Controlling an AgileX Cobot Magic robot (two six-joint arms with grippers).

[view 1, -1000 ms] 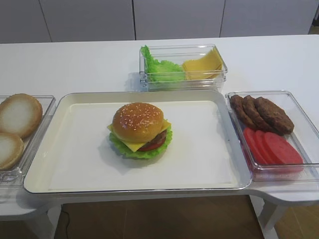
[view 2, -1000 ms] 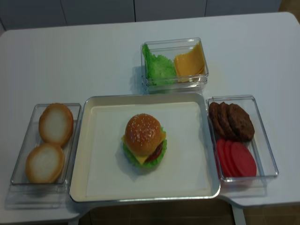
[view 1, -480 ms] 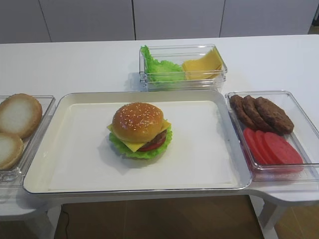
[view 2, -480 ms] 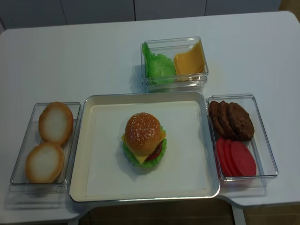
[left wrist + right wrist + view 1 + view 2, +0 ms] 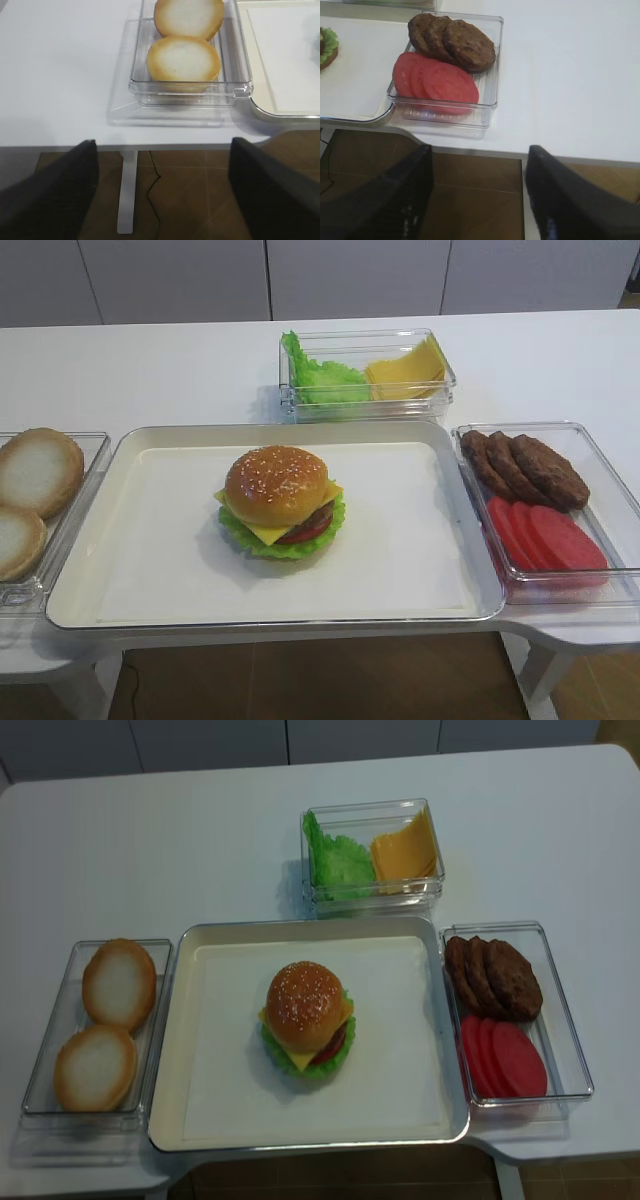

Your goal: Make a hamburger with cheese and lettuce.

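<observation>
The hamburger [image 5: 281, 502] sits finished mid-tray [image 5: 420, 590], cheese [image 5: 268, 532] and lettuce [image 5: 262, 545] showing under the bun. Both grippers hang off the table's six-o'clock edge, jaws apart and empty: left gripper [image 5: 162, 197] below the bun halves [image 5: 183, 57], right gripper [image 5: 479, 197] below the tomatoes [image 5: 435, 80], the burger at its eleven.

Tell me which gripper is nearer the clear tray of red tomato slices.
Right. The right gripper hangs just off the table edge by that tray; the left gripper is by the bun tray, across the table.
</observation>
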